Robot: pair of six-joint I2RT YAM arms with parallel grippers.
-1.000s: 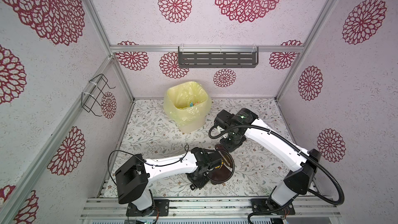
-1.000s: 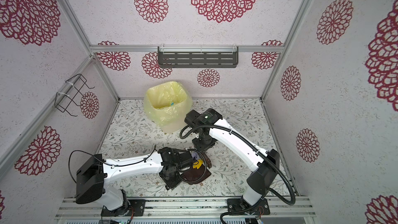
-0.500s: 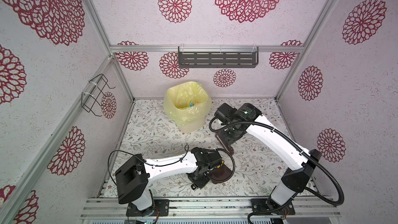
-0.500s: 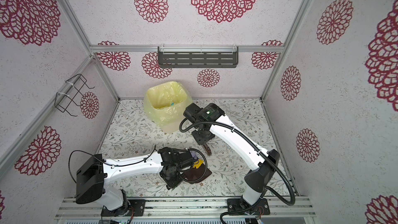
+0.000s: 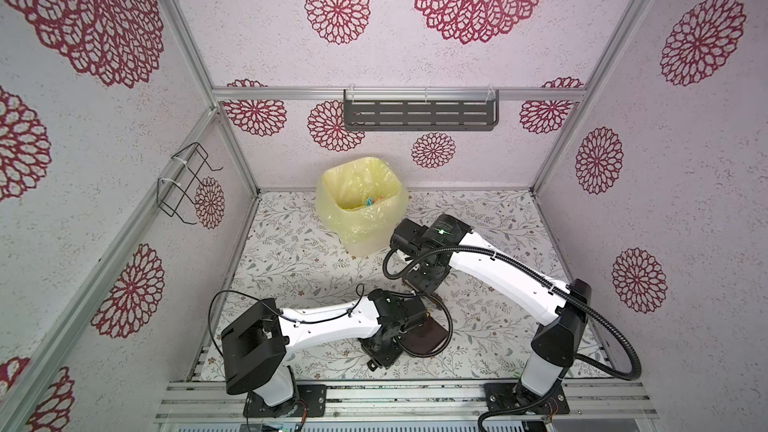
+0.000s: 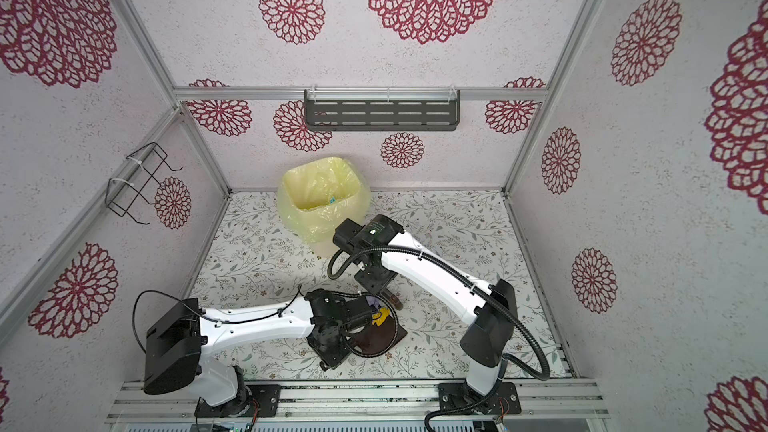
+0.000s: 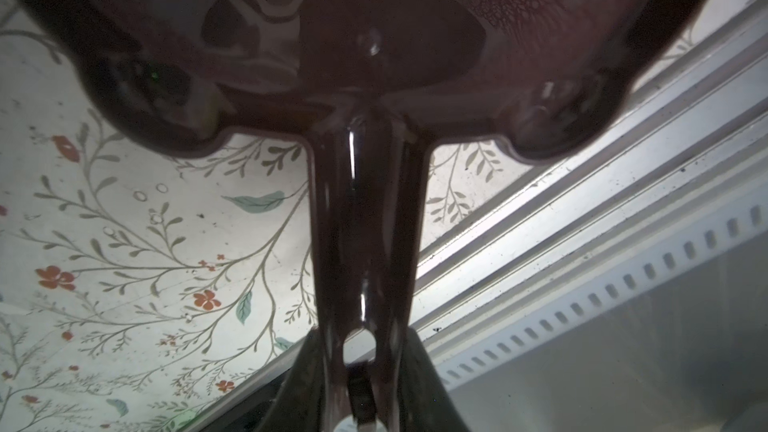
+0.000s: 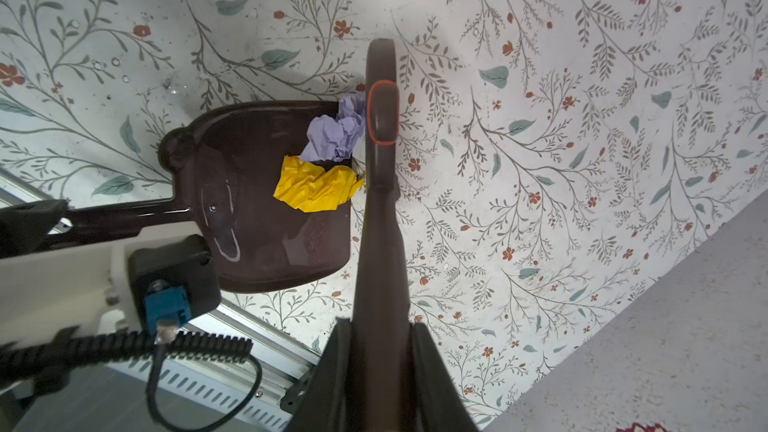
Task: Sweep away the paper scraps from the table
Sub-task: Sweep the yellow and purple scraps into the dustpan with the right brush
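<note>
Both top views overlook the table (image 5: pixel 291 251); wrist cameras look closely.

— Whereabouts of the paper scraps (image 8: pixel 320 184)?
— In the dustpan (image 8: pixel 257 218), at its open edge, side by side. Just beside them, outside that edge, the brush (image 8: pixel 380 151).
— And of the dustpan?
— On the surface (image 5: pixel 498 326), front middle. Behind it, well apart, toward the back wall, the bin (image 5: pixel 365 238).

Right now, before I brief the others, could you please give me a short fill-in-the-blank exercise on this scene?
The left gripper is shut on the handle of the dark ____.
The right gripper is shut on a long-handled ____.
Next to the lilac scrap lies a ____ scrap.
Missing words: dustpan; brush; yellow.
</note>
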